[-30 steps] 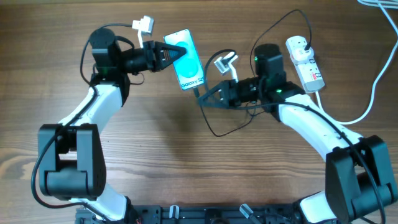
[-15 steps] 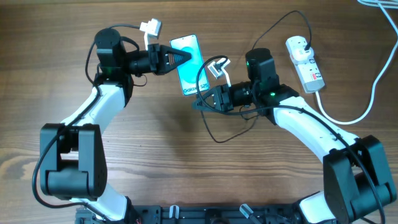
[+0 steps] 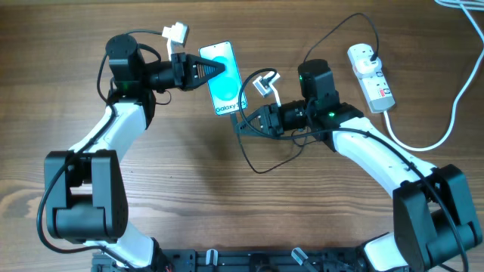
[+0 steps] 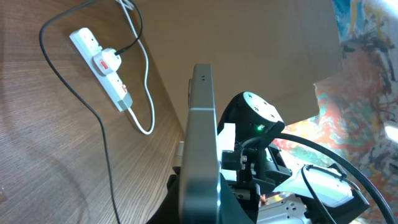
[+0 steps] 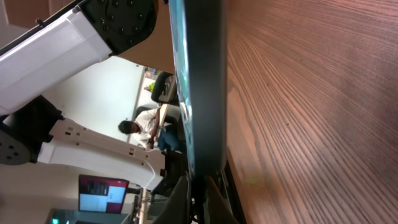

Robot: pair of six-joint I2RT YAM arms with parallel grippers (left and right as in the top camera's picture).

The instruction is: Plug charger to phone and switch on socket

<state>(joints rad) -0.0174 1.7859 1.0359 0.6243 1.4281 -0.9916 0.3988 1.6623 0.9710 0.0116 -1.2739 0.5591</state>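
The phone (image 3: 224,85), turquoise screen up, is held off the table by my left gripper (image 3: 210,71), which is shut on its left edge. In the left wrist view the phone (image 4: 202,137) stands edge-on between the fingers. My right gripper (image 3: 240,125) sits at the phone's near end, shut on the charger's black connector tip (image 5: 199,186), which meets the phone's end (image 5: 202,81). The thin black charger cable (image 3: 261,166) loops over the table back to the white adapter (image 3: 361,54). That adapter is plugged into the socket (image 3: 372,77), also seen as the socket (image 4: 102,62) in the left wrist view.
A thick white cord (image 3: 452,113) curves from the socket toward the right table edge. Another white cable (image 3: 463,9) crosses the top right corner. The two arms' wrists stand close together over the middle of the wooden table (image 3: 189,189).
My right gripper has closed on the connector tip at the phone's near end. The left gripper has kept the phone in nearly the same place.
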